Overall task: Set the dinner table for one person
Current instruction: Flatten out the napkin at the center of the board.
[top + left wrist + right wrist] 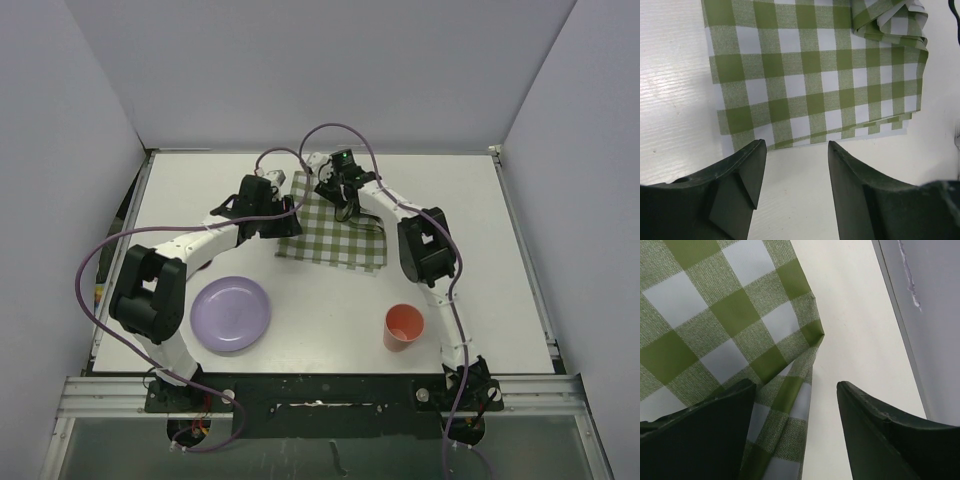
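- Open and empty, the left claw (pixel 796 170) stood just short of the checked cloth (pixel 810 75), the right claw (pixel 796 410) over its folded corner.
- Beneath both lay the worktop (pixel 675 100).
- Spreading the cloth seemed in hand; next, pinch that fold.

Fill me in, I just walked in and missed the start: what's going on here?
Two robot arms are working on the checked cloth at the far middle of the table. The left gripper hangs open at one edge of it, holding nothing. The right gripper, also open, is over a corner where the cloth is folded on itself. A plate and a cup sit nearer the arms' bases, away from both grippers.
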{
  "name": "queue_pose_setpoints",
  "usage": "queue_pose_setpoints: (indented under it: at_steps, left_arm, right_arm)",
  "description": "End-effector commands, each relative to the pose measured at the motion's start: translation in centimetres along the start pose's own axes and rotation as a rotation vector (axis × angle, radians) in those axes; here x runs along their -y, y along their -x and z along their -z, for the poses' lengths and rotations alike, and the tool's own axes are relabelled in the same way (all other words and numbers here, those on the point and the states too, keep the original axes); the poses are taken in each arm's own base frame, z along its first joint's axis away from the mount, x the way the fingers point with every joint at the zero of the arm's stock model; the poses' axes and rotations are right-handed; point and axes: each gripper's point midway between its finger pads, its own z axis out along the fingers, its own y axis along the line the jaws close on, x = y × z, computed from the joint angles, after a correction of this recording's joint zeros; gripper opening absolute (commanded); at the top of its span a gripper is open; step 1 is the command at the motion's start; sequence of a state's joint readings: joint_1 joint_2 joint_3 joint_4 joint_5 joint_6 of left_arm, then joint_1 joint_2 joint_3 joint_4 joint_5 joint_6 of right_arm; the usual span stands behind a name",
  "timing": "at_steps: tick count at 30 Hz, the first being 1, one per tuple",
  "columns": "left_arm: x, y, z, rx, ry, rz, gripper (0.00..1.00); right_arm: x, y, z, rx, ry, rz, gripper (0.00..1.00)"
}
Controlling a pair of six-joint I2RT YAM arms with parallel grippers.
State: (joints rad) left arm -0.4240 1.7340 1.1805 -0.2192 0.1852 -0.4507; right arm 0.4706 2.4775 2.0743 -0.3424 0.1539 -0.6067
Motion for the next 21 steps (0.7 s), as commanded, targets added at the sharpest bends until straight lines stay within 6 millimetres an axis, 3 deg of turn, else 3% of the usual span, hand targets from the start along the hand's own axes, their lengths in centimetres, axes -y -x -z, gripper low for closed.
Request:
queue_pose_setpoints:
  at_steps: [1, 7, 17, 21]
  left_arm:
    - [1.3, 2.4, -0.6, 0.061, -0.053, -0.040, 0.51]
    - [1.2, 2.3, -0.9, 0.053, -0.059, -0.046, 0.51]
    - [1.4, 2.6, -1.3, 0.050, -0.070, -0.049, 0.51]
    - [1.7, 2.8, -1.3, 0.059, -0.083, -0.050, 0.51]
  right_arm:
    - [6.8, -1.4, 2.5, -0.021, -0.138, -0.024, 0.67]
    - [8.9, -3.9, 3.3, -0.053, -0.161, -0.063, 0.65]
    - [11.6, -2.4, 7.4, -0.027, -0.190, -0.031, 0.66]
    - [12.1, -4.6, 8.9, -0.063, -0.188, -0.042, 0.66]
